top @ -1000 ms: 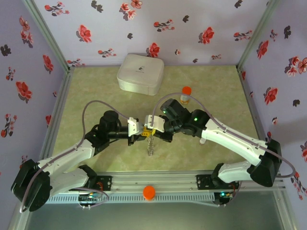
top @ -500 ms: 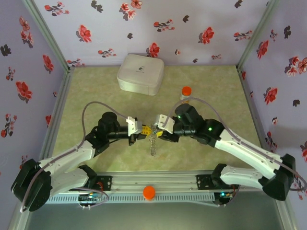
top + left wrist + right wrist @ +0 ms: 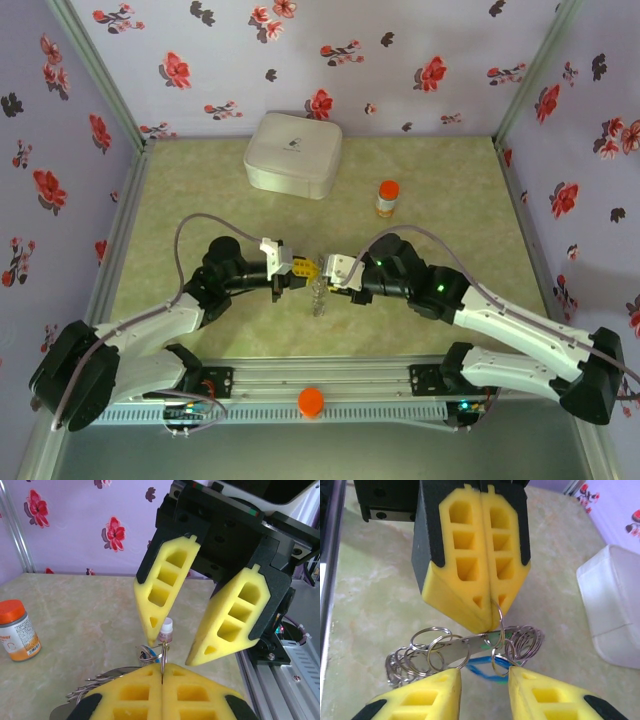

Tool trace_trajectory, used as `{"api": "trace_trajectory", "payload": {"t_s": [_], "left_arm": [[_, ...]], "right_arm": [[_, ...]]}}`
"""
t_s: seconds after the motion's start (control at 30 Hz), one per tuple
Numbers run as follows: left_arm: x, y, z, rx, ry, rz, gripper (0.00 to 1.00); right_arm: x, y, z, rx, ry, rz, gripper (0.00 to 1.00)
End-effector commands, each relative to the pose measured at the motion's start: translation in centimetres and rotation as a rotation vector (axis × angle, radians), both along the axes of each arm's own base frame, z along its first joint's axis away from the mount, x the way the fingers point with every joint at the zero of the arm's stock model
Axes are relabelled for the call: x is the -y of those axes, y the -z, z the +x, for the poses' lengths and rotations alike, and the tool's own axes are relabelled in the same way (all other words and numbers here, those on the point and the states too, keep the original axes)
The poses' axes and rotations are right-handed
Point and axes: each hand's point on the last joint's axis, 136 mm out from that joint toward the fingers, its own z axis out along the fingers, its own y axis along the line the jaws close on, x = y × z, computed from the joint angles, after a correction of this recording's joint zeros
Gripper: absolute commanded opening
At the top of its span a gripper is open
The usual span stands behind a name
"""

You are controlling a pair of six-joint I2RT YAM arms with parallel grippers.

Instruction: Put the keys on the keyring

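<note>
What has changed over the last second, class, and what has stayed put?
The right gripper opened, let go of the keyring and drew back slightly rightward and toward the near edge. The left gripper stayed shut on the keyring, and the box did not move.

The table [image 3: 200, 190] has a pale green, marbled top. A white, rounded square box [image 3: 293, 154] sits on it towards the back. An orange-capped bottle [image 3: 387, 198] stands upright to the right of the box and somewhat nearer the front, well apart from it. Far in front of the box, a metal rail [image 3: 260, 378] runs along the near edge, with an orange disc [image 3: 311, 401] lying on it.
</note>
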Motion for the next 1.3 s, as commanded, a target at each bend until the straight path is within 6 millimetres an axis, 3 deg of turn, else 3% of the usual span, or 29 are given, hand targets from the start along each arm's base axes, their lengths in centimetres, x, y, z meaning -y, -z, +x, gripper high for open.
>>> {"api": "trace_trajectory", "payload": {"t_s": [0.0,0.5,0.77,1.17,1.27], "left_arm": [[0.0,-1.0,-0.3,0.018,0.023,-0.042,0.0],[0.0,-1.4,-0.3,0.021,0.022,-0.06,0.0],[0.0,-1.7,-0.1,0.01,0.016,-0.083,0.0],[-0.3,-2.8,1.0,0.025,-0.055,-0.124,0.0],[-0.3,-2.7,0.9,0.024,-0.055,-0.123,0.0]], "right_arm": [[-0.1,-1.4,0.6,0.111,0.005,0.021,0.29],[-0.3,-1.2,0.7,0.191,-0.004,-0.019,0.15],[-0.4,-1.1,0.5,0.196,-0.014,-0.026,0.0],[-1.5,0.7,-0.6,0.217,-0.069,-0.061,0.0],[-1.5,0.1,-0.3,0.21,-0.036,-0.031,0.06]]}}
